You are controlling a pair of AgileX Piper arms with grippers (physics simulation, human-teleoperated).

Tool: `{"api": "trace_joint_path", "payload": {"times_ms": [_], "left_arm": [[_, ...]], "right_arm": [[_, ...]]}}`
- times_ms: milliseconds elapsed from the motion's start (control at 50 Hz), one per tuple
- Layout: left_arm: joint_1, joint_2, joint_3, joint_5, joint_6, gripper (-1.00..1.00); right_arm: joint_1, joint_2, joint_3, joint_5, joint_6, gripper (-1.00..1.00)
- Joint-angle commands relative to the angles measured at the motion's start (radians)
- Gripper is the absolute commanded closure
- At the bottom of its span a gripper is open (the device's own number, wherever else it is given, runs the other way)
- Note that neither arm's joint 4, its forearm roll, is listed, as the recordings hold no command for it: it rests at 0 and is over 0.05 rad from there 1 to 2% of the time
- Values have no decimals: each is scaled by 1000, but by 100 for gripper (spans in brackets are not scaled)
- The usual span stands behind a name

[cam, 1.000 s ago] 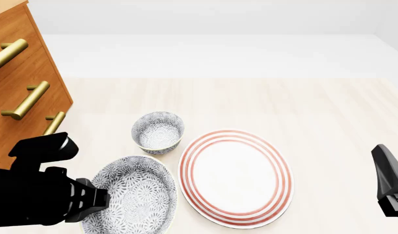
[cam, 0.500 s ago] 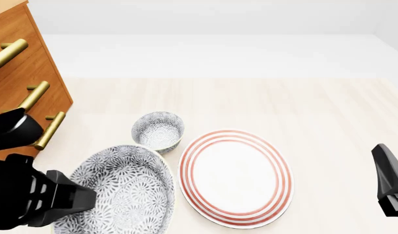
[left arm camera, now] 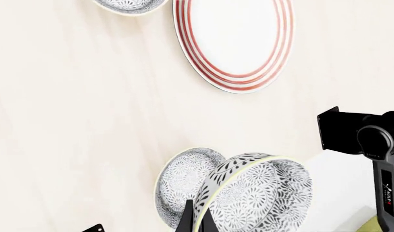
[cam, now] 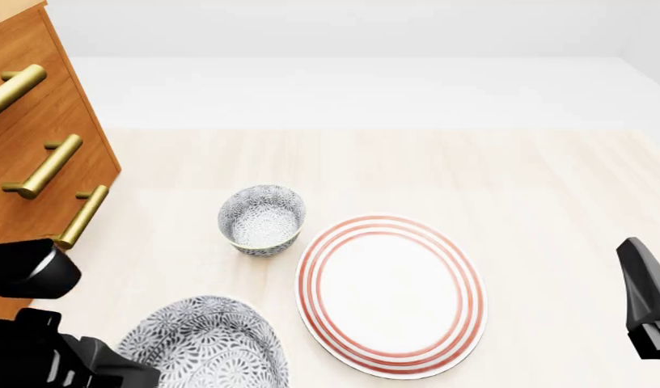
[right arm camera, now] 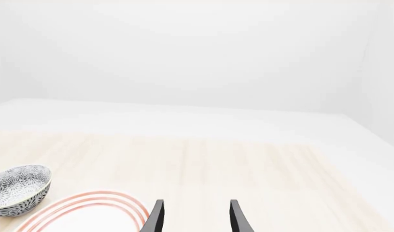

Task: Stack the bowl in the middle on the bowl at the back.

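The bowl in the middle (cam: pixel 211 343) hangs low at the near left of the front view, off the table. My left gripper (left arm camera: pixel 197 223) is shut on its cream rim, and the bowl (left arm camera: pixel 261 195) tilts with its patterned inside showing. In the front view the left gripper (cam: pixel 130 372) meets the bowl's left edge. The bowl at the back (cam: pixel 262 220) stands upright and empty on the table, left of the plate; only its edge (left arm camera: pixel 129 4) shows in the left wrist view. My right gripper (right arm camera: pixel 195 217) is open and holds nothing, far right (cam: pixel 645 283).
A red-ringed plate (cam: pixel 391 295) lies right of both bowls. A wooden drawer cabinet with brass handles (cam: pixel 39 137) stands at the left. Another bowl of the same pattern (left arm camera: pixel 177 186) sits on the table under the held one. The right arm (left arm camera: pixel 377 145) crosses the left wrist view.
The left arm has carried the middle bowl toward the near edge, lower in the front view, after it loomed larger half a second ago. The right arm has stayed still.
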Motion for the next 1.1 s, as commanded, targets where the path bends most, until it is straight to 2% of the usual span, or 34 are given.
{"api": "trace_joint_path", "payload": {"times_ms": [20, 60, 140, 320, 460, 660, 740, 760, 800, 1100], "left_arm": [[0, 23, 78, -76, 23, 100], [2, 40, 97, -104, 36, 100], [-21, 45, 132, -134, 15, 100], [-112, 43, 207, -186, -72, 100], [-154, 41, 256, -209, -110, 100], [-180, 40, 276, -223, -132, 100], [-139, 46, 262, -222, -96, 100], [-111, 62, 241, -219, -50, -100], [-121, 55, 249, -220, -70, -100], [-86, 42, 205, -179, -22, -100]], "right_arm": [[-1, 0, 0, -1, 0, -100], [-1, 0, 0, 0, -1, -100], [-3, 0, -1, 0, 0, -100], [-3, 0, 0, 0, 6, -100], [-4, 0, 0, -1, 9, -100], [-4, 0, 0, -2, 12, -100], [-4, 0, 0, -3, 12, -100], [-4, 0, 0, -3, 13, -100], [-4, 0, 0, -3, 12, -100], [-3, 0, 1, -4, 12, -100]]}}
